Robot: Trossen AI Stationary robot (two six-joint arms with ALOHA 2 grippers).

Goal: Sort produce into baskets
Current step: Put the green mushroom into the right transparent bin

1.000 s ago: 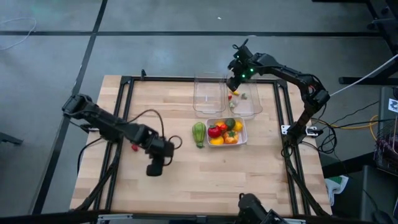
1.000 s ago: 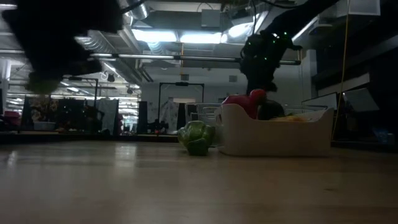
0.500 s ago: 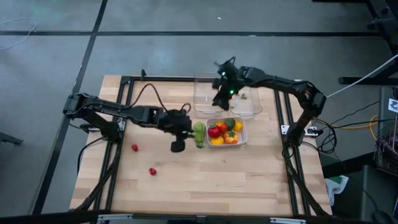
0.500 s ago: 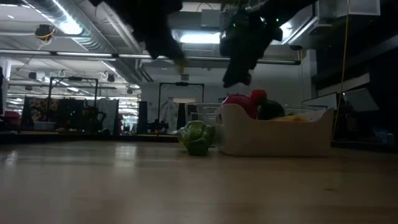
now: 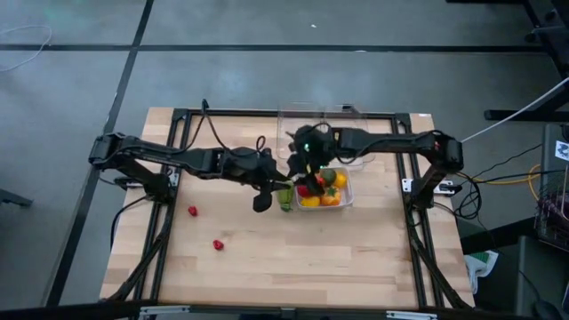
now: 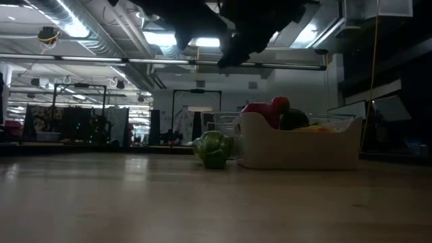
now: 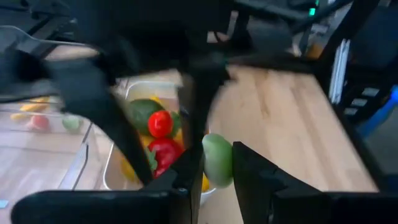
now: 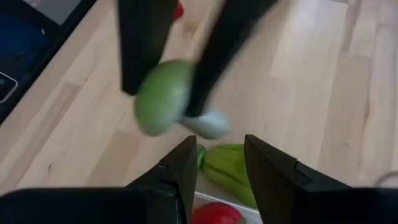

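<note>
- Left gripper [image 5: 264, 197] hangs above the table's middle, clenched on a pale green piece [image 7: 218, 160].
- Right gripper [image 5: 298, 167] hovers close by, fingers parted, empty.
- White basket [image 5: 345, 201] of produce sits just beside; bring the piece to the right gripper, which comes to meet it and take it over.

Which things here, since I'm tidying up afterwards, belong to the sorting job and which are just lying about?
Job: white tub of produce; green ribbed piece; clear tubs; red bits on the table; small green piece in the left gripper; right gripper above the ribbed piece.
Lying about: cables beyond the table.
</note>
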